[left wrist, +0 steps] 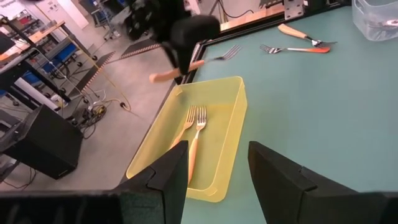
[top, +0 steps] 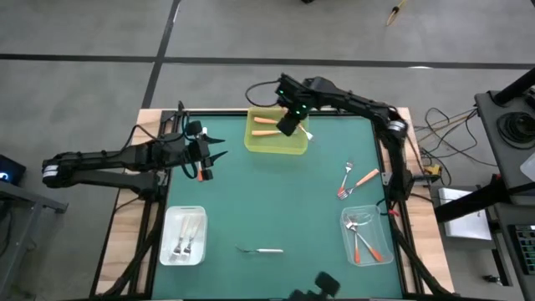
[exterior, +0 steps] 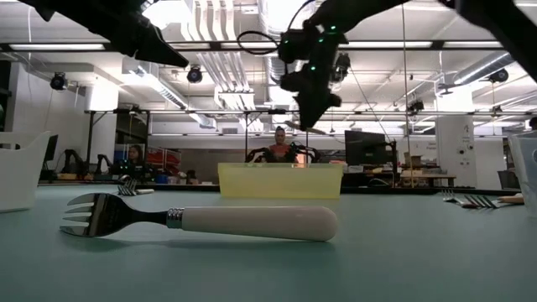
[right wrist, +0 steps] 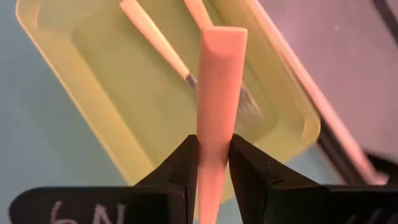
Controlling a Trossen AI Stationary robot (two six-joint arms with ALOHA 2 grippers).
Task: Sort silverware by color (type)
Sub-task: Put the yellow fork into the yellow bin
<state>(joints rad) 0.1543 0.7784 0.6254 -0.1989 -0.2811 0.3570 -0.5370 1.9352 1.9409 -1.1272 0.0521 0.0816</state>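
My right gripper (top: 288, 125) hangs over the yellow tray (top: 276, 144) at the table's far edge, shut on a light orange fork (left wrist: 193, 64). Two light orange forks (left wrist: 194, 127) lie flat in that tray. My left gripper (left wrist: 217, 174) waits open near the table's left side, pointing at the tray. A white fork (exterior: 210, 222) lies on the mat near the near edge. Two loose forks (top: 355, 180), one light orange and one red-orange, lie on the mat at the right. White forks rest in the white bin (top: 184, 219), red-orange ones in the clear bin (top: 372, 219). My right gripper pinches the fork's light orange handle (right wrist: 211, 143) between its two fingers (right wrist: 180, 168), coming from above with the fingers across the handle. The fork is lifted clear over the tray and lies about level, its tines (left wrist: 230, 51) sticking out one side and the handle's free end (left wrist: 160, 76) the other.
The right arm (top: 368, 109) stretches along the far edge from the right side. Cables and equipment lie off the table's right edge (top: 443, 125). People sit in the room beyond (exterior: 279, 138). Open green mat (top: 276, 201) lies between the bins.
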